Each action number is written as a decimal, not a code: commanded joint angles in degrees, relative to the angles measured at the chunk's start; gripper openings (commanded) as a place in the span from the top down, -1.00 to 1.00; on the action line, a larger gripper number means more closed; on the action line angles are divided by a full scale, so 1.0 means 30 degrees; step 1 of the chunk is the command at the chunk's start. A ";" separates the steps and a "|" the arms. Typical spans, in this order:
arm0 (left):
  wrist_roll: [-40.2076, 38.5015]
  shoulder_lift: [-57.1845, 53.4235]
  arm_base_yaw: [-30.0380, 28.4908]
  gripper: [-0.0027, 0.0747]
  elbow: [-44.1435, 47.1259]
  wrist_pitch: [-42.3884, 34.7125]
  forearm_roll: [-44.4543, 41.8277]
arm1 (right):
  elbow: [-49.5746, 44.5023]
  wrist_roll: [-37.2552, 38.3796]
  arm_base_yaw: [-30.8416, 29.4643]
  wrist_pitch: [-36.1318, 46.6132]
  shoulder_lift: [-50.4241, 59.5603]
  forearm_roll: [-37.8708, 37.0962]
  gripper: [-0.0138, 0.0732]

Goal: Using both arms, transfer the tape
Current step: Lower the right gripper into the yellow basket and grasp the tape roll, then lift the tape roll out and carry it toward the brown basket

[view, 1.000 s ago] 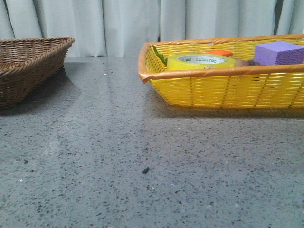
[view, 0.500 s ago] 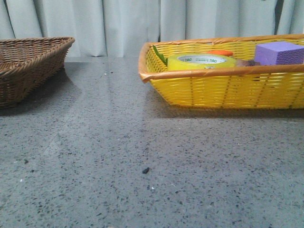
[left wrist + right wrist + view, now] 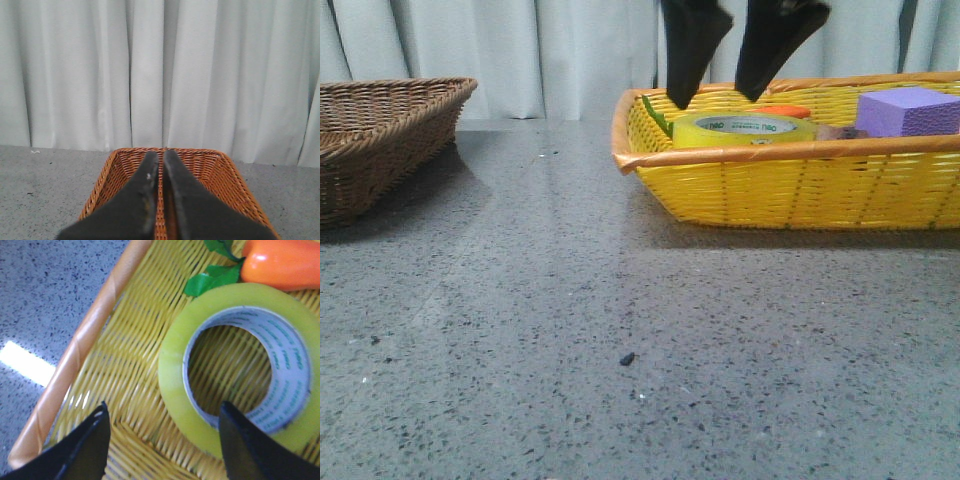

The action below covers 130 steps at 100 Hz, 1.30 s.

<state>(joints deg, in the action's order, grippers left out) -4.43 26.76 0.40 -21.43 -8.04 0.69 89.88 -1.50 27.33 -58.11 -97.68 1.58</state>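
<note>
Tape (image 3: 745, 129) lies flat in the yellow basket (image 3: 790, 185). Your right hand (image 3: 723, 100) hangs released just above it — drop straight, one finger inside the core, w/o nudging the carrot (image 3: 285, 262). Left hand (image 3: 160, 165) clenched, empty, over the brown basket (image 3: 220, 175).

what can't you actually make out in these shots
- Tape, front view: lower part hidden behind the yellow basket rim.
- Purple block, front view: base hidden by that rim.
- Right claw, front view: arm above cut off by the frame top.
- Orange thing, right wrist view: cut off by the frame edge.
- Left claw, left wrist view: hides the brown basket floor.
</note>
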 commanded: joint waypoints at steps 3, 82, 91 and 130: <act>-0.0129 0.0229 -0.0052 0.99 -0.0695 -0.1409 0.0137 | 0.1167 -0.0227 0.0044 0.0266 -0.0086 -0.0253 -0.22; -0.0129 0.0229 -0.0052 0.99 -0.0695 -0.1409 0.0137 | 0.1933 -0.0227 -0.0132 -0.0401 -0.2102 -0.1502 0.59; -0.0129 0.0229 -0.0052 0.99 -0.0695 -0.1409 0.0137 | 0.2022 -0.0227 -0.0132 -0.0366 -0.2102 -0.1541 0.63; -0.0129 0.0229 -0.0052 0.99 -0.0695 -0.1409 0.0137 | 0.6290 -0.0368 0.0420 -0.2981 -0.1886 -0.1569 0.63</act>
<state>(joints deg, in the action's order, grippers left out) -4.43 26.76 0.40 -21.43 -8.04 0.79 103.59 -1.59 27.76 -66.66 -106.80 -1.81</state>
